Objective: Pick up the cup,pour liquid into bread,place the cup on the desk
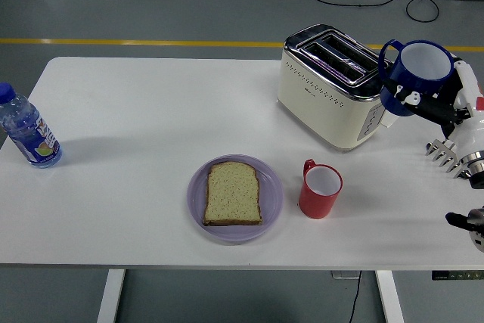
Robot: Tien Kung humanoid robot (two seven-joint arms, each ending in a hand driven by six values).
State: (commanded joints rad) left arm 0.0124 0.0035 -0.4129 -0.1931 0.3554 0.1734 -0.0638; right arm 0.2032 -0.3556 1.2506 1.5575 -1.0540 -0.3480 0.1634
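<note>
One hand works alone — the right hand (pixel 431 104) wraps its fingers round the blue cup (pixel 417 67), upright beside the toaster (pixel 333 88) — likely to set it down on the desk after the pouring.

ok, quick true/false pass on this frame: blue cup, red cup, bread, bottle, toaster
1. The right hand holds the blue cup right of the toaster. True.
2. The blue cup stands on the table. False: it is held up in the air, mouth tipped slightly.
3. The bread lies on a purple plate. True.
4. The red cup is left of the plate. False: it stands to the plate's right.
5. The water bottle lies on its side. False: it stands upright at the table's left edge.
</note>
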